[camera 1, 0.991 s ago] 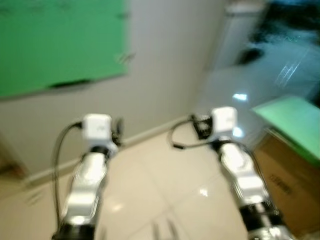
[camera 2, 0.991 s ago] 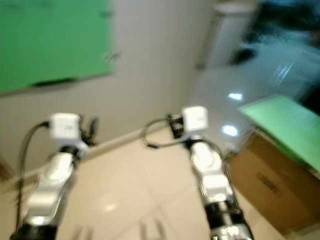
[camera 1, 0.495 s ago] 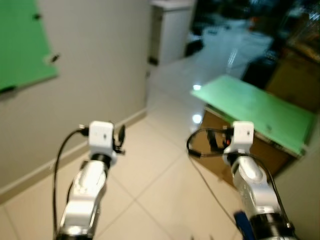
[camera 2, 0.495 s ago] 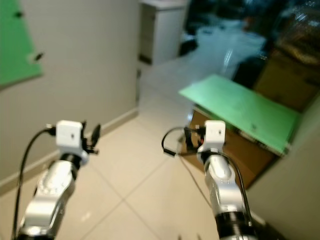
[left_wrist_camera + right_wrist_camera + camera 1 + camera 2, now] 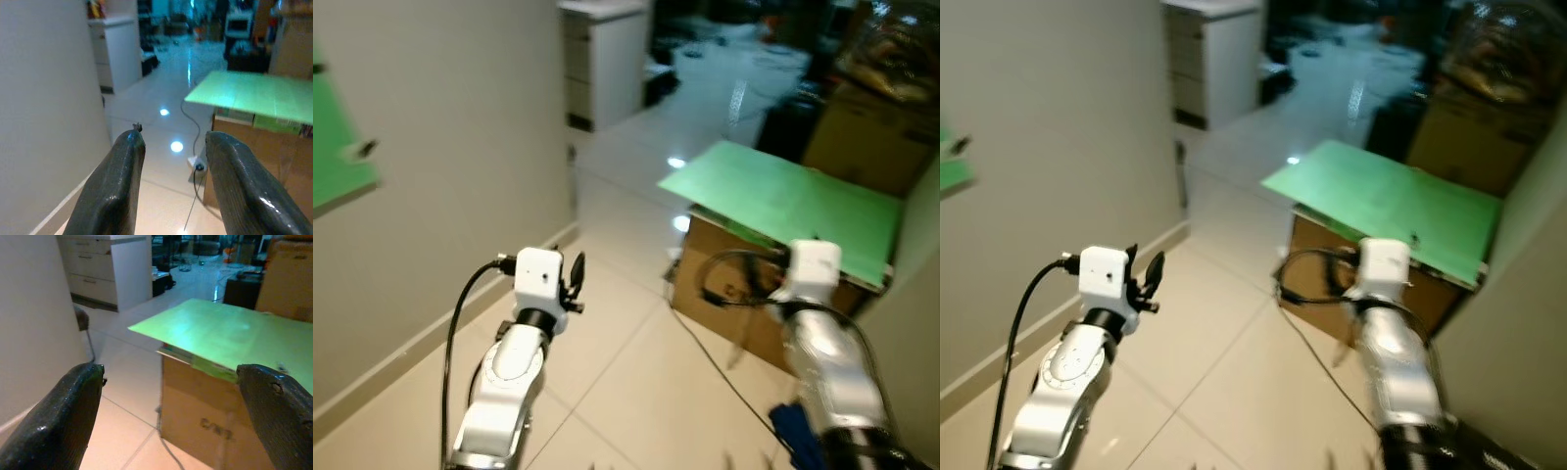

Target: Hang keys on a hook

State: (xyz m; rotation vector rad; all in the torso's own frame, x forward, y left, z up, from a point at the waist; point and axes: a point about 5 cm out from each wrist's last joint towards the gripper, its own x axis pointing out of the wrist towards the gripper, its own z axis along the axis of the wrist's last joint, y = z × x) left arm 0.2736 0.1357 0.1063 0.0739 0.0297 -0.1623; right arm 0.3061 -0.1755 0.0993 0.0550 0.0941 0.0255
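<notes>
Two silver arms reach forward over a pale tiled floor (image 5: 626, 382), which takes up the lower half of the head views and runs on, glossy with light spots, toward the upper middle. A plain grey wall (image 5: 440, 166) covers the left side, with a green sheet (image 5: 337, 162) at its far left edge. At the top centre stands a white drawer cabinet (image 5: 602, 59). Right of centre sits a brown cardboard box (image 5: 1371, 279) with a green board (image 5: 783, 206) lying across its top; more brown boxes (image 5: 862, 142) stand behind it in the upper right. A dark cable (image 5: 720, 372) trails across the tiles in front of the box, and something blue (image 5: 793, 431) lies on the floor at the lower right, too blurred to identify.

The left gripper (image 5: 171, 147) is held in the lower left of the head views, its two black fingers (image 5: 122, 176) apart with nothing between them. The right gripper (image 5: 171, 396) is held at the lower right, in front of the cardboard box, its fingers (image 5: 68, 411) spread wide and empty.

I cannot make out any keys or hook in these pictures, so I cannot tell where they are.
</notes>
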